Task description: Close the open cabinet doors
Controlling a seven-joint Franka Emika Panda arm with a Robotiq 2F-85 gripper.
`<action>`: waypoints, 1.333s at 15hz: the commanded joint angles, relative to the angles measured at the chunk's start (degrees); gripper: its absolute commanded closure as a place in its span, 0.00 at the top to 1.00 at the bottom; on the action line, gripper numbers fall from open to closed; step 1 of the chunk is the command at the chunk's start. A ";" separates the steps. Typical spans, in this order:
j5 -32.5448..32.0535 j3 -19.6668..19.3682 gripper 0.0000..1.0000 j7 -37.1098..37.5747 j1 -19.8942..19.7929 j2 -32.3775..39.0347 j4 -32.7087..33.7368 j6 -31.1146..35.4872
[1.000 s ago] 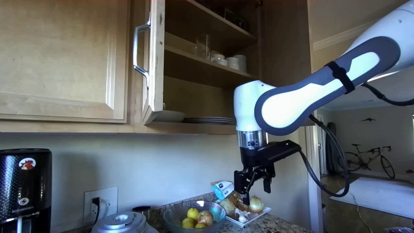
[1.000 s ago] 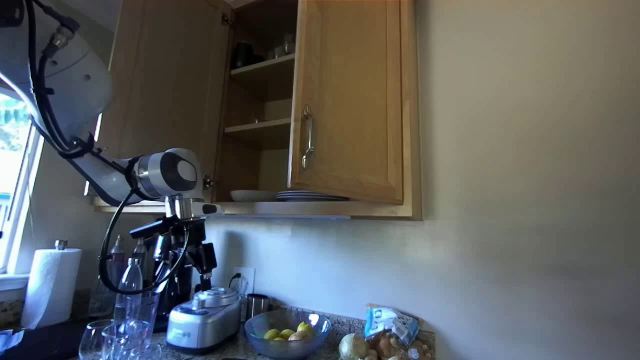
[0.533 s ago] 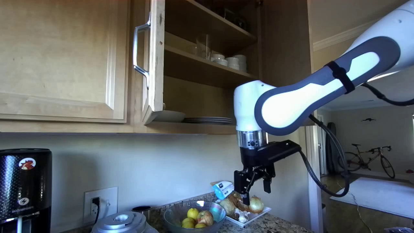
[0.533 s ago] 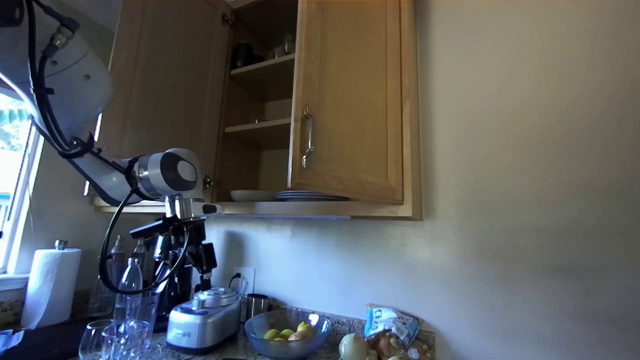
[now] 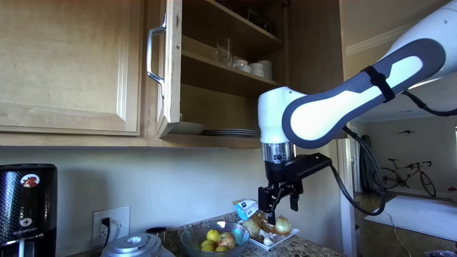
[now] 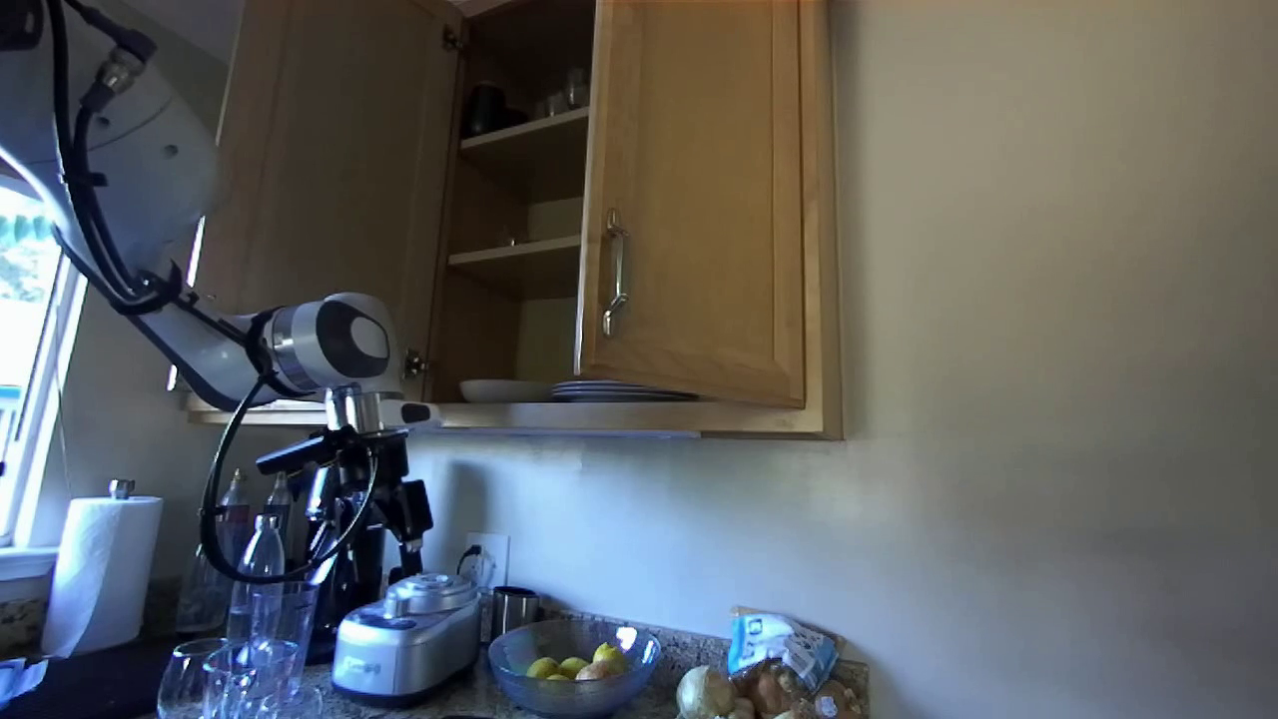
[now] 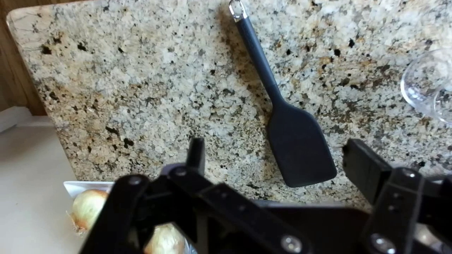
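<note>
In an exterior view, the gripper, fingers apart, might swing the open near cabinet door at its eleven o'clock, or far door at twelve, wider by pressing from inside.

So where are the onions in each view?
In an exterior view: onions low, right of centre, partly behind one of the fingers.
In an exterior view: onions at the bottom edge, right of centre.
Wrist view: onions lower left, partly hidden.
Landmark in all views: the speckled counter.

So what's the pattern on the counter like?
The counter is speckled, cream and grey with black and brown flecks; the wrist view shows it best.
</note>
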 commanded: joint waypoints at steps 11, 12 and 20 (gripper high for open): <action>-5.73 -3.17 1.00 -9.93 2.04 -15.39 0.61 -0.85; -5.61 -3.99 1.00 -11.96 2.01 -16.08 0.91 -0.95; -4.11 -10.54 1.00 -22.87 1.57 -21.26 1.16 -1.21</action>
